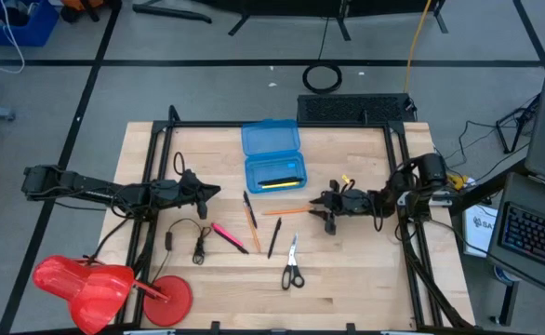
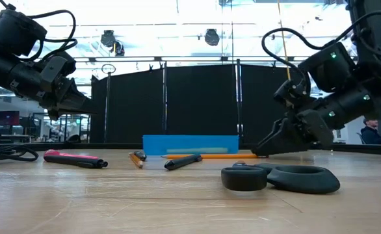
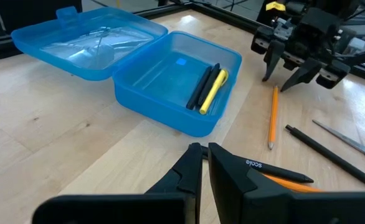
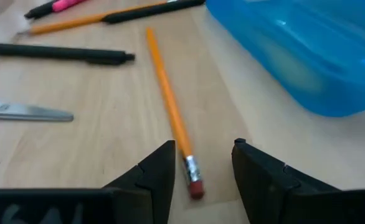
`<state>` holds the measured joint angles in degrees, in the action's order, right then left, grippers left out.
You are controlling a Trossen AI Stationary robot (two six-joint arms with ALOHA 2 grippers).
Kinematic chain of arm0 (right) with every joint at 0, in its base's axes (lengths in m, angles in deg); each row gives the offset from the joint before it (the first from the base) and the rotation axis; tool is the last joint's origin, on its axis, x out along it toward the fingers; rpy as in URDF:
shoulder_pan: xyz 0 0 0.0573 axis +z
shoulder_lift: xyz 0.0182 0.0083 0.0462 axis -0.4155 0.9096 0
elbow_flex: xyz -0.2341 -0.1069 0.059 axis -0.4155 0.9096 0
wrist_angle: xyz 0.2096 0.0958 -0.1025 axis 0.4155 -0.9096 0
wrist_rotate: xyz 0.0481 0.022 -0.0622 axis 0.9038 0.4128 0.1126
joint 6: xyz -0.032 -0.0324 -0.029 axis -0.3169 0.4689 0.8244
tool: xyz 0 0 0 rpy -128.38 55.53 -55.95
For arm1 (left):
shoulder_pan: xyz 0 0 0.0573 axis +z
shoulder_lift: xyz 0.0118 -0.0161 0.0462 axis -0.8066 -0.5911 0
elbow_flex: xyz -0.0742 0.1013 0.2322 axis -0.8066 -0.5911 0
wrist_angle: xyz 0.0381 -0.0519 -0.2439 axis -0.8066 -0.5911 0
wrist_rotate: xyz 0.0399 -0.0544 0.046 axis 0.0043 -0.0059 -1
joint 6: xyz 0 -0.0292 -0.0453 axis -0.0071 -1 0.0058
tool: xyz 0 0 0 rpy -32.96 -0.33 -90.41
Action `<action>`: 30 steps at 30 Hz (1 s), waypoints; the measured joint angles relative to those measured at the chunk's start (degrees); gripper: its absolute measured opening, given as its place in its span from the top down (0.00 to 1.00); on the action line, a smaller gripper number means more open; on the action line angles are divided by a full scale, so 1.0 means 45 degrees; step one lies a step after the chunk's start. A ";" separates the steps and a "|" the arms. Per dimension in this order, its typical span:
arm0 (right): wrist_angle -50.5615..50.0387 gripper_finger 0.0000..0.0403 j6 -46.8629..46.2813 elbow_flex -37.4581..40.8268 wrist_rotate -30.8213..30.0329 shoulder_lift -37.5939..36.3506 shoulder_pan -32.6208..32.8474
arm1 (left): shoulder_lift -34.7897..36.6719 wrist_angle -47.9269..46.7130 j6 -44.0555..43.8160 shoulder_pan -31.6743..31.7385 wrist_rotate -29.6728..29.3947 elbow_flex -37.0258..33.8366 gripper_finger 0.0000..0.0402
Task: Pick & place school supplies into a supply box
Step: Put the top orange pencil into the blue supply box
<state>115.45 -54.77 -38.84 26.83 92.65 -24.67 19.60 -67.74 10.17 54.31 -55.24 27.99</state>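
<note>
Pale wooden planks form the desk [image 1: 347,270], on which the bright blue supply box [image 1: 273,157] is set near the far edge, lid hinged back, with a yellow pen [image 3: 213,91] and two black pens [image 3: 201,88] laid inside. An orange pencil [image 4: 168,97] with a pink eraser is seen between the spread fingers of the right claw [image 4: 202,167], untouched. The left claw [image 3: 201,163] is held narrow, nearly shut, with nothing in it; "scale" is read on one finger. Black-handled scissors [image 1: 292,267] are seen nearer the front.
</note>
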 joint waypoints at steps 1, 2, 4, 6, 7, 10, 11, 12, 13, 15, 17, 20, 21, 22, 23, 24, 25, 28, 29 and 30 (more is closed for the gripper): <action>-0.0065 0.64 -0.0052 -0.0011 0.0058 0.0056 0.0008 | 0.0000 0.0002 0.0001 -0.0002 0.0001 -0.0001 0.92; -0.0101 0.64 -0.0110 -0.0011 -0.0015 0.0085 0.0016 | 0.0000 0.0000 0.0001 -0.0001 -0.0004 0.0001 0.92; -0.0132 0.64 -0.0276 -0.0021 -0.0041 0.0199 0.0015 | 0.0000 0.0000 0.0001 0.0002 0.0001 0.0001 0.92; -0.0135 0.64 -0.0520 -0.0021 -0.0043 0.0438 0.0019 | 0.0000 -0.0001 0.0001 -0.0002 -0.0004 -0.0003 0.92; -0.0075 0.64 -0.0659 -0.0021 -0.0059 0.0610 0.0015 | 0.0000 0.0000 0.0006 0.0001 -0.0004 0.0001 0.92; 0.0219 0.67 -0.1049 -0.0040 0.0043 0.1243 -0.0001 | 0.0000 0.0000 0.0006 0.0002 -0.0004 0.0001 0.92; 0.0497 0.68 -0.1137 -0.0040 0.0023 0.1497 0.0000 | 0.0000 0.0000 0.0006 0.0002 -0.0004 -0.0001 0.92; 0.0753 0.70 -0.1215 -0.0037 0.0035 0.1760 0.0000 | 0.0000 0.0000 0.0006 -0.0002 -0.0004 0.0001 0.92; 0.1098 0.72 -0.1240 -0.0035 0.0091 0.2013 0.0000 | 0.0000 0.0000 0.0005 0.0000 -0.0004 0.0001 0.92; 0.1913 0.76 -0.1223 -0.0040 0.0294 0.2499 -0.0010 | 0.0000 -0.0010 -0.0017 0.0002 0.0001 -0.0003 0.92; 0.2478 0.82 -0.1033 -0.0040 0.0313 0.2777 -0.0010 | 0.0000 -0.0010 -0.0039 0.0002 0.0000 0.0001 0.92; 0.2565 0.89 -0.0710 -0.0040 0.0321 0.2920 0.0019 | 0.0000 -0.0010 -0.0004 0.0002 0.0001 0.0001 0.92; 0.2580 0.92 -0.0694 -0.0040 0.0353 0.2967 0.0019 | 0.0000 -0.0010 0.0002 0.0002 0.0001 0.0001 0.92; 0.2594 0.94 -0.0663 -0.0040 0.0401 0.2996 0.0019 | 0.0000 -0.0010 0.0017 0.0002 -0.0003 -0.0004 0.92; 0.2630 0.96 -0.0652 -0.0040 0.0451 0.3031 0.0019 | 0.0000 -0.0014 0.0049 0.0002 -0.0003 0.0001 0.92; 0.2634 0.97 -0.0653 -0.0040 0.0507 0.3045 0.0019 | 0.0000 -0.0010 0.0054 0.0000 -0.0003 0.0001 0.92; 0.2617 0.97 -0.0668 -0.0046 0.0565 0.3051 0.0019 | 0.0000 -0.0014 0.0050 -0.0002 0.0001 0.0001 0.92; 0.2566 0.97 -0.0749 -0.0050 0.0638 0.3065 0.0032 | 0.0000 -0.0030 0.0055 0.0000 -0.0001 0.0001 0.92; 0.2571 0.97 -0.0749 -0.0050 0.0641 0.3069 0.0034 | 0.0000 -0.0034 0.0055 -0.0001 -0.0002 -0.0002 0.92; 0.2602 0.97 -0.0747 -0.0050 0.0651 0.3075 0.0039 | 0.0000 -0.0034 0.0055 0.0002 -0.0004 -0.0001 0.92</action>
<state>127.16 -58.13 -39.07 29.76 106.49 -24.49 19.60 -67.89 10.42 54.32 -55.26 27.98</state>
